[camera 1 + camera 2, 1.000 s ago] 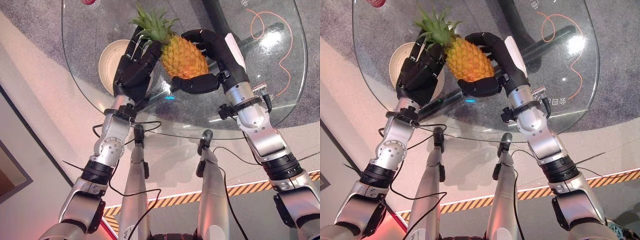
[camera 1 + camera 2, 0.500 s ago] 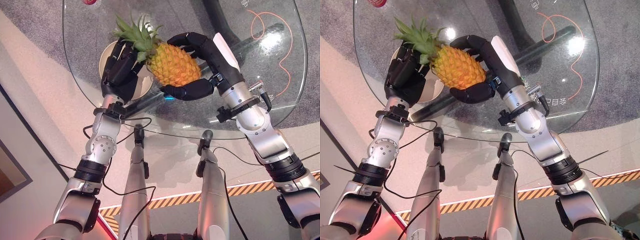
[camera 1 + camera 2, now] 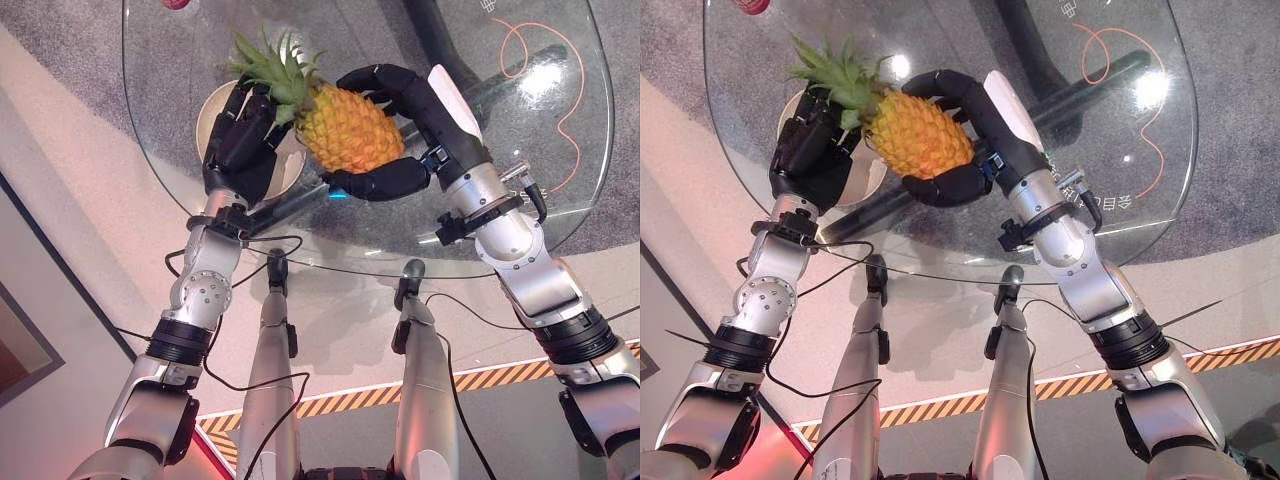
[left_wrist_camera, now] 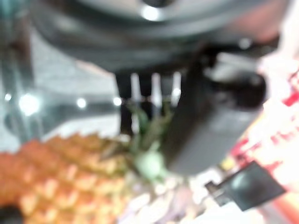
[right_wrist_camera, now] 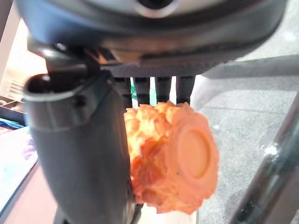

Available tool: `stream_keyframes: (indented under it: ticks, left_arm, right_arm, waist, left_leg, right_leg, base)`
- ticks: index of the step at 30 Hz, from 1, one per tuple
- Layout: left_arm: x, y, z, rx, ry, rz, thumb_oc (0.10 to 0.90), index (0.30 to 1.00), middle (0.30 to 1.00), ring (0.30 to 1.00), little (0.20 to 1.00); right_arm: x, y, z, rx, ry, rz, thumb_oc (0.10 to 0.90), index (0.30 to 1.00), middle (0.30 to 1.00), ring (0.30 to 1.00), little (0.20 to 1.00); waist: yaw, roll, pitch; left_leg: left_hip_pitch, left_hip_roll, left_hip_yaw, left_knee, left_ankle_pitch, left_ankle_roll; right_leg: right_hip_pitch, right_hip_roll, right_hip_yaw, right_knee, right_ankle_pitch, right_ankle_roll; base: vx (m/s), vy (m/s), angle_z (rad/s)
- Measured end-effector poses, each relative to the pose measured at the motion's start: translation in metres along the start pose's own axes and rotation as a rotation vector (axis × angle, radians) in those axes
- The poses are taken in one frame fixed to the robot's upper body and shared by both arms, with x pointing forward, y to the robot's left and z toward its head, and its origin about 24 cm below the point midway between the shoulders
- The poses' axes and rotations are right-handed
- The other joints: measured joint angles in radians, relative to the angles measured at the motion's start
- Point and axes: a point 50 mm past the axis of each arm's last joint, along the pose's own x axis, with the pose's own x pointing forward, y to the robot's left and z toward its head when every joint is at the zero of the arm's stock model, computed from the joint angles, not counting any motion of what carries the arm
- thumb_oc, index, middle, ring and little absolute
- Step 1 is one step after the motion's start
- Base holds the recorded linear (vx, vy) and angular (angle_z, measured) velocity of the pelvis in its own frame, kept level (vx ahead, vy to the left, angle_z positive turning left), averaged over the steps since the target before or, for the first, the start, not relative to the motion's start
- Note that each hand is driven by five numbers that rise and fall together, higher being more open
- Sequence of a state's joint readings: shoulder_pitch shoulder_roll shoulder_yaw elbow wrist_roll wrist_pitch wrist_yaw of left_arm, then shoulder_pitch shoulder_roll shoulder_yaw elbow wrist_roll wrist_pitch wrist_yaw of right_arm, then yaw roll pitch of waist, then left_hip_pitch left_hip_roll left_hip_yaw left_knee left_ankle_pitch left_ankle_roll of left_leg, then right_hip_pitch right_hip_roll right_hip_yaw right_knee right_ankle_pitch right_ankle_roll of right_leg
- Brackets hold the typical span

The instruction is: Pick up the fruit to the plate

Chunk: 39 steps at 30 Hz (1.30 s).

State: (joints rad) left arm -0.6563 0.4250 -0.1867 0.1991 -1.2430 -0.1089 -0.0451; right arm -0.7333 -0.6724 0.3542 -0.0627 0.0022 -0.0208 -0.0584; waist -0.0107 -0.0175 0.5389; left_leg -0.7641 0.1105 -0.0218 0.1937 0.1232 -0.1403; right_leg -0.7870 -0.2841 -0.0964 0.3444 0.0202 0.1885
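A yellow pineapple (image 3: 350, 128) with a green crown is held in the air between both hands, over the left part of the round glass table (image 3: 520, 225). My right hand (image 3: 435, 125) is shut on its body, fingers curled over it and thumb under it; its flat base end (image 5: 194, 158) faces the right wrist view. My left hand (image 3: 240, 150) is nearly shut, its fingers curled against the crown (image 4: 149, 140). A cream plate (image 3: 208, 108) lies on the glass under the left hand and the crown, partly hidden by them.
A red object (image 3: 178, 3) sits at the table's far edge. An orange cable (image 3: 545, 60) and dark bars (image 3: 440, 30) show through the glass. Yellow-black striped tape (image 3: 500, 378) crosses the floor near the table's front rim.
Both hands have carried the pineapple a little to the left. Over the last half second it has hardly moved.
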Motion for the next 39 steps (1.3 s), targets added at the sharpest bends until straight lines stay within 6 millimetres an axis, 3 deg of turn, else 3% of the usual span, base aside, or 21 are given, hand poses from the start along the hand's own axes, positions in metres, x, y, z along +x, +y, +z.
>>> stream_keyframes:
  ticks: [11, 39]
  left_arm:
    - [0.000, -0.017, -0.014, -0.011, 0.041, -0.081, 0.800, 0.900, 0.900, 0.900, 0.900]
    - [0.005, -0.029, -0.007, 0.042, -0.050, -0.084, 0.800, 0.900, 0.900, 0.900, 0.900]
  right_arm:
    - [-0.001, -0.005, -0.010, 0.002, 0.050, -0.093, 0.100, 0.300, 0.300, 0.300, 0.200]
    - [0.000, 0.003, -0.006, 0.077, 0.019, -0.170, 0.100, 0.300, 0.300, 0.300, 0.200]
  waist:
    - [-0.004, 0.000, 0.000]
    - [-0.013, 0.000, 0.000]
  left_leg:
    - [-0.006, -0.002, 0.000, -0.001, 0.000, 0.000]
    - [-0.024, -0.003, 0.001, 0.002, 0.000, 0.000]
  right_leg:
    - [-0.007, -0.002, 0.000, 0.000, -0.001, 0.000]
    - [-0.027, -0.004, 0.001, 0.005, -0.001, 0.001]
  base:
    - [0.00, 0.000, 0.00]
    - [0.00, 0.000, 0.00]
